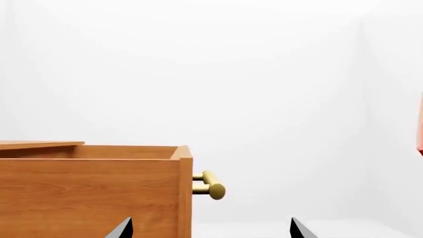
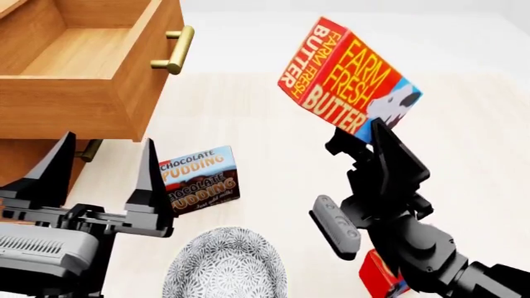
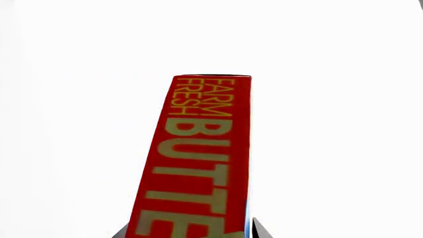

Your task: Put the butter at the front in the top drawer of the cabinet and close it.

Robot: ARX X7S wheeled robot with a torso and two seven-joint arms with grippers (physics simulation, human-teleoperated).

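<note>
My right gripper [image 2: 368, 133] is shut on the red and yellow Farm Fresh butter box [image 2: 348, 77] and holds it tilted in the air, right of the cabinet. The box fills the right wrist view [image 3: 198, 158] between the fingers. The top drawer [image 2: 83, 62] of the orange-brown cabinet [image 2: 33, 161] stands pulled out and empty, with its brass bar handle [image 2: 175, 49] facing the butter. My left gripper [image 2: 99, 167] is open and empty, below the drawer's front corner. The left wrist view shows the drawer's side [image 1: 92, 193] and handle [image 1: 211, 184].
A chocolate pudding box [image 2: 198, 180] lies on the pale table by the left gripper. A patterned grey bowl [image 2: 223, 264] sits at the near edge. Another red box [image 2: 377, 276] peeks out under the right arm. The lower drawer's handle [image 2: 89, 151] shows under the open drawer.
</note>
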